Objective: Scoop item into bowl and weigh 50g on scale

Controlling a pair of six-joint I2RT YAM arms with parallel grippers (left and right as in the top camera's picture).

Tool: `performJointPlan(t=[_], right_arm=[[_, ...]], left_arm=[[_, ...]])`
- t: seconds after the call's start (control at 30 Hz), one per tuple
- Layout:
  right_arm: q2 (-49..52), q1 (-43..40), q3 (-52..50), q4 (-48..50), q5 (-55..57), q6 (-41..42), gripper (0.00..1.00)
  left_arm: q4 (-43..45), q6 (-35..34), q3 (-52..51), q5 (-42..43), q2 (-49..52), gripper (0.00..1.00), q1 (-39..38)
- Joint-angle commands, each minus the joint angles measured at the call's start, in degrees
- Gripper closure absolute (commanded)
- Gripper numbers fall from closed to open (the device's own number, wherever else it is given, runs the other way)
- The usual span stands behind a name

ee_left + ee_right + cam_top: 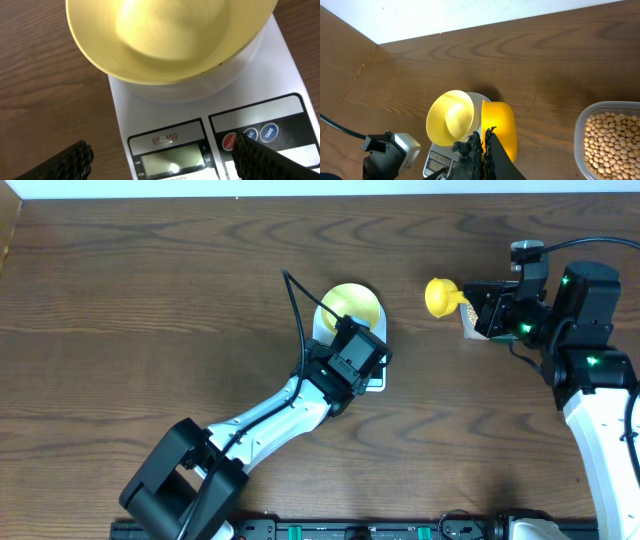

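The dark, matte wood-grain tabletop (150, 300) is taken in first. On it the scale (165, 115) is seen: a flat, glossy white slab with rounded corners, a small grey display (172, 162) and round buttons (250, 135), and no reading can be made out. The left claw (162, 159) is held just over that front edge with its jaws wide apart and nothing gripped, so a button press is judged the likely next move. Well off to the right, a clear, soft-cornered plastic tub (578, 132) is seen well stocked. The bowl (165, 35), smooth, round and pale yellow, is seated on the scale and is seen empty. So placement is done, while scooping and weighing to the target are left. A bright yellow plastic scoop (498, 125) is clamped by its handle in the closed right claw (482, 147), between tub and bowl, and no load can be seen in it. Every visible one of the beans (615, 142), small, round, tan and dull, lies in the tub.
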Motion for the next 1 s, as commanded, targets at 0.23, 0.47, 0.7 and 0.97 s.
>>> performJointPlan(t=[0.23,0.47,0.7,0.97], right_arm=[[-0.1,-0.1,1.2,-0.1,0.2,-0.9,0.99],[-0.1,-0.1,1.2,-0.3,0.2,-1.7,0.99],[-0.1,-0.1,1.2,-0.3,0.2,-1.9,0.99],[-0.1,-0.1,1.2,-0.3,0.0,-1.9,0.99]], left_arm=[[0.3,0.2,-1.0,0.2,3.3,0.09,0.1],[0.3,0.6,-1.0,0.2,3.4,0.09,0.1],[0.3,0.6,-1.0,0.2,3.4,0.09,0.1],[0.3,0.9,-1.0,0.2,4.5,0.09,0.1]])
